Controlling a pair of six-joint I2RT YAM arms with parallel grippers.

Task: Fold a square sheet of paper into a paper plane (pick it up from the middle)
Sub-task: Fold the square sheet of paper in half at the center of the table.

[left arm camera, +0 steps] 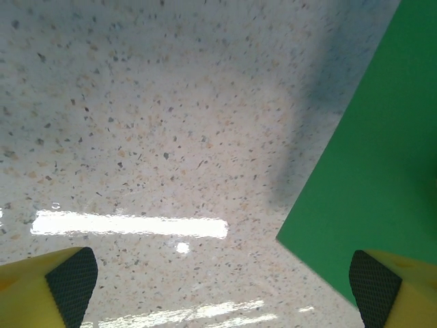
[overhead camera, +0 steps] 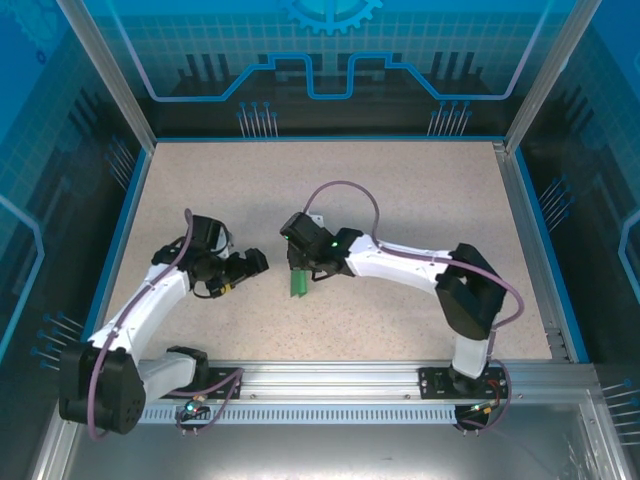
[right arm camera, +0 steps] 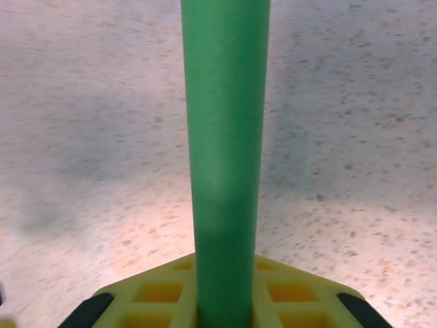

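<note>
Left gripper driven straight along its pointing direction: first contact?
Left gripper probably meets the tabletop first; the square sheet of paper sits just beside that line, so one finger might clip it.

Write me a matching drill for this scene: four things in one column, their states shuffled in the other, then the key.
Things:
1. left yellow two-finger claw
2. right yellow two-finger claw
3. thin green paper sheet
4. speckled beige tabletop

States:
A. pinched between two fingers
B. flat, beneath everything else
C. wide open, holding nothing
D. closed on the sheet

Pairs: 1-C, 2-D, 3-A, 4-B
</note>
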